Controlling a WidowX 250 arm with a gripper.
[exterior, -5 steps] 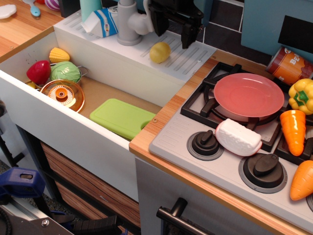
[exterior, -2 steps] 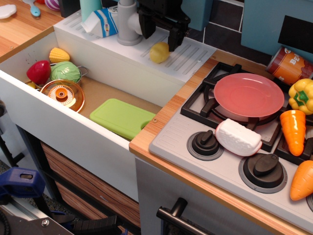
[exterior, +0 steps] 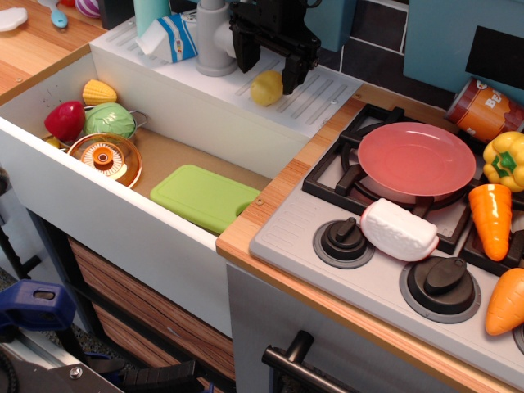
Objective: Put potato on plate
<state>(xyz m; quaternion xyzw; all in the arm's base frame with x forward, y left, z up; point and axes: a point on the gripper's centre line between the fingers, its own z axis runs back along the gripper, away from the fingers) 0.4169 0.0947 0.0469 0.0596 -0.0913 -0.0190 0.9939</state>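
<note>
The potato (exterior: 266,88) is a small pale-yellow egg shape lying on the white ribbed drainboard (exterior: 315,94) behind the sink. My black gripper (exterior: 268,68) hangs open just above it, one finger to its left and one to its right; I cannot tell whether they touch it. The round pink-red plate (exterior: 416,159) sits on the stove's back-left burner, to the right of the potato, with nothing on it.
The sink holds a green cutting board (exterior: 205,196), an orange-gold lid (exterior: 105,157), a green vegetable (exterior: 109,119), a red one (exterior: 65,120) and corn (exterior: 98,91). A grey faucet (exterior: 211,37) stands left of the gripper. On the stove are a white-red block (exterior: 399,230), carrots (exterior: 491,219), a yellow pepper (exterior: 505,160) and a can (exterior: 485,110).
My gripper has moved left and down, from right of the potato to straddling it. The potato and plate have not moved.
</note>
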